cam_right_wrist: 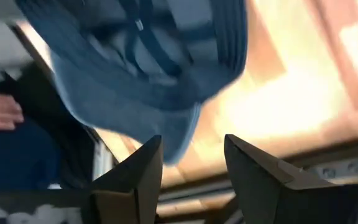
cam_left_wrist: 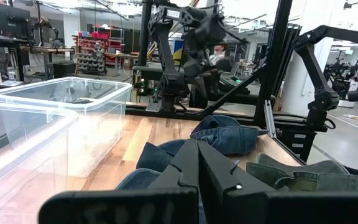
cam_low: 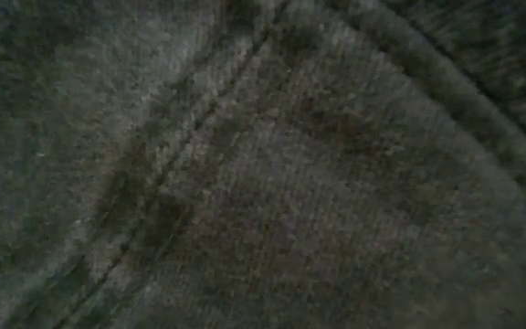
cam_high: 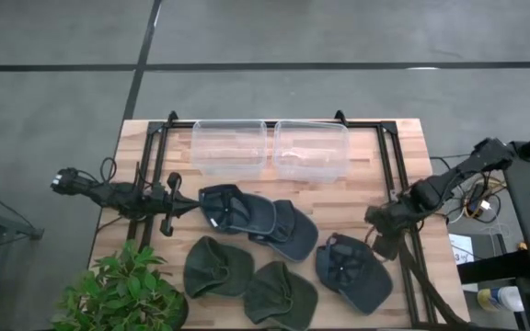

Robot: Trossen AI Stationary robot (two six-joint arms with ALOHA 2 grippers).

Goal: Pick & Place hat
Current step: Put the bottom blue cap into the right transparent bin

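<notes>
Several caps lie on the wooden table (cam_high: pixel 403 147): two dark blue caps (cam_high: pixel 247 216) overlapping in the middle, two green caps (cam_high: pixel 247 280) toward the near edge, and one blue cap (cam_high: pixel 352 271) at the near right. My left gripper (cam_high: pixel 190 204) is shut and empty, level just left of the middle blue caps (cam_left_wrist: pixel 166 155). My right gripper (cam_high: pixel 378 241) is open at the right blue cap's right edge. That cap (cam_right_wrist: pixel 142 68) lies just ahead of the fingers, its brim tip near the gap (cam_right_wrist: pixel 191 149). Cap fabric (cam_low: pixel 263 164) fills the low view.
Two clear plastic bins (cam_high: pixel 270 147) stand side by side at the table's far edge; both also show in the left wrist view (cam_left_wrist: pixel 55 118). A potted plant (cam_high: pixel 122 290) stands at the near left corner. Black frame rails (cam_high: pixel 389 165) run along the table's left and right sides.
</notes>
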